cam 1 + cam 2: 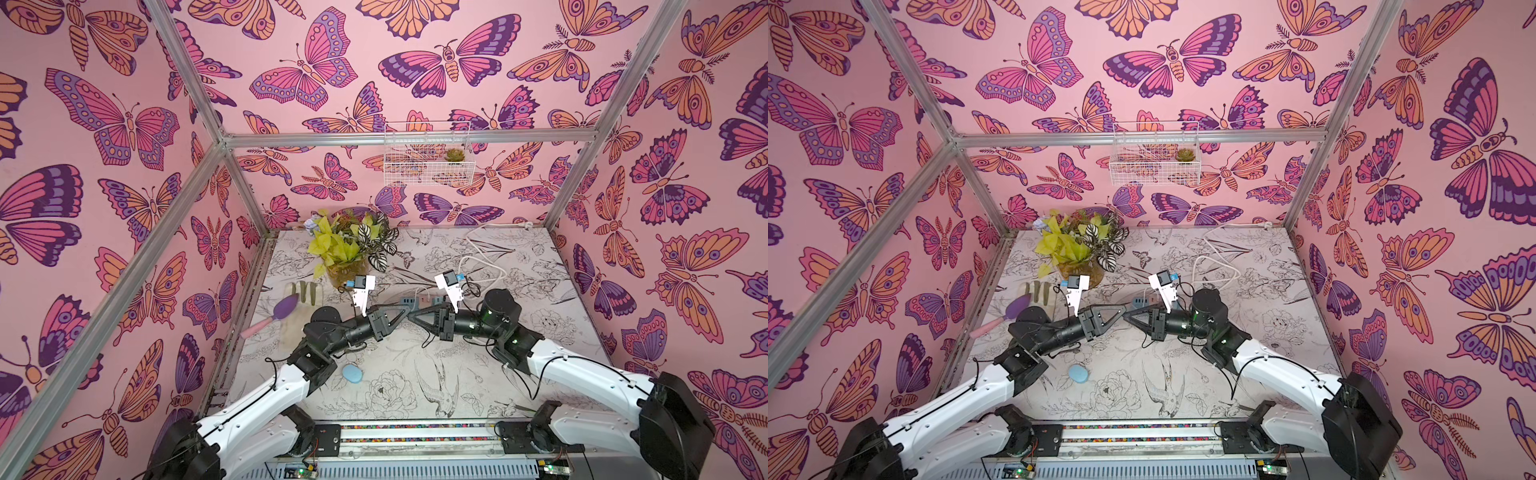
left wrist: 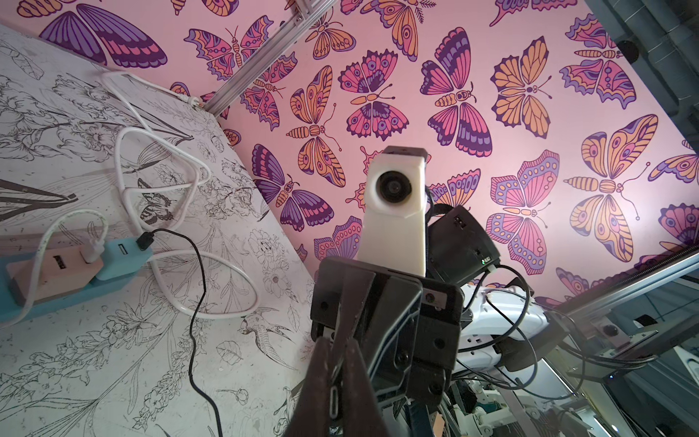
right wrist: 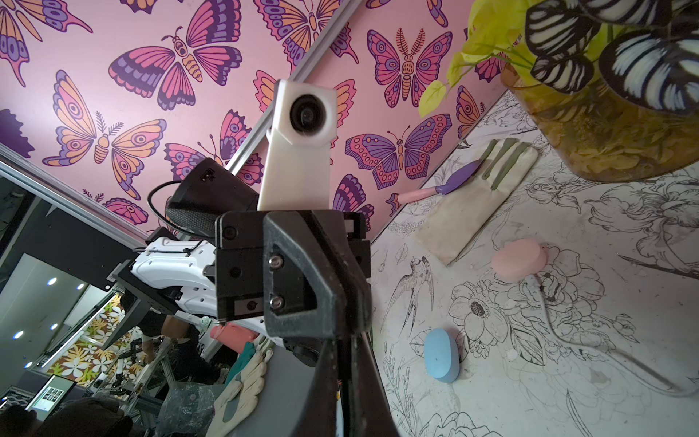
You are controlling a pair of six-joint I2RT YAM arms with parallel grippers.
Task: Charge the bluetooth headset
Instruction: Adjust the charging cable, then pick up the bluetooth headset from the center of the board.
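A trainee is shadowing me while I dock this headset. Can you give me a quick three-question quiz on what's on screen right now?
1. True or false: the black cable is plugged into the power strip.
2. Which tool grips the dark headset, the thing with the charging slot? (a) left tool (b) right tool
3. Fill in: the oval case lying on the table is coloured ____.
Key: 1 true; 2 a; 3 blue.
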